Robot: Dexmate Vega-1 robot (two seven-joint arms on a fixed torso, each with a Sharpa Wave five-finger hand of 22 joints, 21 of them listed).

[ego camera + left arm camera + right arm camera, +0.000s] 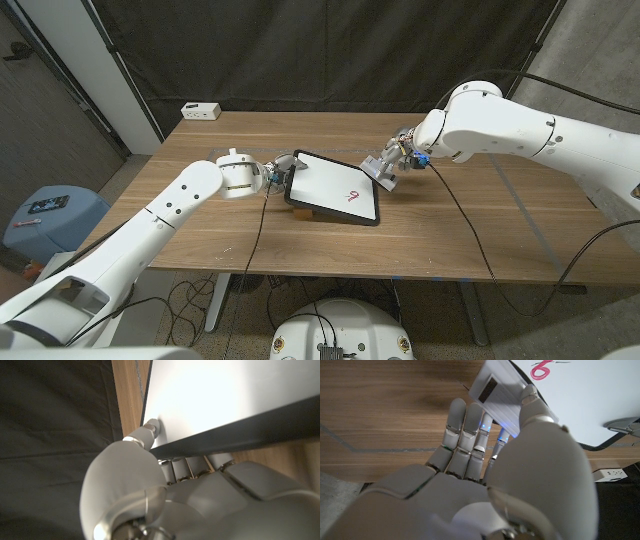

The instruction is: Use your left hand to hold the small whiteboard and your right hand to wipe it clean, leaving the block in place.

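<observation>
The right hand (388, 166) grips a pale eraser (499, 387) between thumb and fingers, poised just beside the far right edge of the small whiteboard (335, 187), whose red mark (353, 195) is unwiped. The left hand (277, 173) pinches the board's left edge, a fingertip (150, 425) on its white face, so the holding looks done and the wiping not yet begun; the board leans tilted mid-table on the block (301, 211)

A robotics lab is suggested. Black curtains (330, 50) are hung behind the wooden bench (450, 225); cables (200, 295) are trailed beneath it.
</observation>
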